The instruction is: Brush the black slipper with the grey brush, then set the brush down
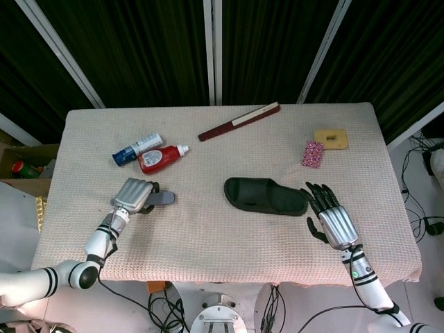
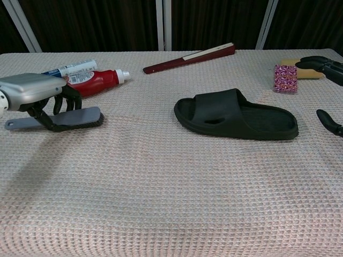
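The black slipper (image 1: pixel 265 196) lies on its sole mid-table, toe end to the left, also in the chest view (image 2: pixel 236 115). Well left of it, my left hand (image 1: pixel 135 195) curls its fingers around the grey brush (image 1: pixel 164 199). In the chest view that hand (image 2: pixel 32 91) holds the brush (image 2: pixel 80 118) low, its bristle side down at the cloth. My right hand (image 1: pixel 331 216) hovers just right of the slipper's heel, fingers spread and holding nothing. Only its fingertips (image 2: pixel 324 65) show at the chest view's right edge.
A red bottle (image 1: pixel 161 158) and a blue-and-white tube (image 1: pixel 137 148) lie behind my left hand. A folded dark red fan (image 1: pixel 238 121) lies at the back centre. A yellow sponge (image 1: pixel 331 139) and a pink patterned block (image 1: pixel 313 153) sit back right.
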### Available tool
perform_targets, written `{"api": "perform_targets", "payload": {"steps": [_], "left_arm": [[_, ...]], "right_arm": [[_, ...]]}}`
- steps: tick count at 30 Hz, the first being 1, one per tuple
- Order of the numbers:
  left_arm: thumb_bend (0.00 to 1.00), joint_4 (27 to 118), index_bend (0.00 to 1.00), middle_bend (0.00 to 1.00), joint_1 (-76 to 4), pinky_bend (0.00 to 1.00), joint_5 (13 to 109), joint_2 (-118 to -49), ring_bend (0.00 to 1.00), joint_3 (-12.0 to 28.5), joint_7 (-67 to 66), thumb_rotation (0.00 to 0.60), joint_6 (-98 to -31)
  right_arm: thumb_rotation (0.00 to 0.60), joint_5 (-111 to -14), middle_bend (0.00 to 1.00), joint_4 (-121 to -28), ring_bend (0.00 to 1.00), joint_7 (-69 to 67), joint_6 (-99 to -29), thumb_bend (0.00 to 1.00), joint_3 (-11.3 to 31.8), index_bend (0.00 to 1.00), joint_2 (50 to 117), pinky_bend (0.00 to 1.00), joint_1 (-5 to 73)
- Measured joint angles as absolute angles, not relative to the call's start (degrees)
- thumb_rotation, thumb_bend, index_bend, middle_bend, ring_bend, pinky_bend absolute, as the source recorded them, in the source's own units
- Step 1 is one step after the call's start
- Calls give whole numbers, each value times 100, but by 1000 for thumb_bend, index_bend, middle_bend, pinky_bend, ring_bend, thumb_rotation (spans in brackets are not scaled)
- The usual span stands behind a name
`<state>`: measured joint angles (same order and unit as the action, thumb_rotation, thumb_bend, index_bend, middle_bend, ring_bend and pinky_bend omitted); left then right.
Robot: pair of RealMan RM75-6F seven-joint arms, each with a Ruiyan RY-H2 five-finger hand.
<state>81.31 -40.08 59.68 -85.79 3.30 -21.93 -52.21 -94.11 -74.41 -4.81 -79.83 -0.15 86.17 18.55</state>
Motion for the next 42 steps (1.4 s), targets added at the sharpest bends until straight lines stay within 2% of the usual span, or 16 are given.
{"api": "perform_targets", "payload": {"steps": [8,12,20,28,34,37,42], "left_arm": [[300,8175,368,464,-3997,624,5916,-8551,480,323,-2331,600,-5211],[254,8268,286,375,-4038,487,5737,-8483,329,311,-2487,592,-5080],[212,8381,256,302,-4059,379,5662,-8439,238,310,-2571,515,-5086],[169,8643,159,212,-3968,290,5850,-8301,149,317,-2508,446,-5352],[112,8920,126,183,-3675,262,6500,-8102,133,285,-2235,419,-6098],[102,8938,127,183,-3409,262,7181,-7996,132,151,-1995,416,-6712],[62,8567,127,183,-2695,243,8536,-7880,126,-317,-1811,399,-8098]], "right_arm": [[600,-9404,0,-7422,0,-532,-7992,488,3,0,8640,0,1849],[600,-9418,0,-7379,0,-584,-8030,478,15,0,8659,0,1839],[600,-9403,0,-7346,0,-594,-8013,479,24,0,8678,0,1835],[600,-9417,0,-7337,0,-596,-8130,480,43,0,8671,0,1791],[600,-9380,0,-7329,0,-461,-8308,484,-4,0,8575,0,1588],[600,-9233,0,-7344,0,-353,-8394,483,-52,0,8491,0,1371],[600,-8702,0,-7564,0,-130,-8591,479,-125,0,8306,0,793]]}}
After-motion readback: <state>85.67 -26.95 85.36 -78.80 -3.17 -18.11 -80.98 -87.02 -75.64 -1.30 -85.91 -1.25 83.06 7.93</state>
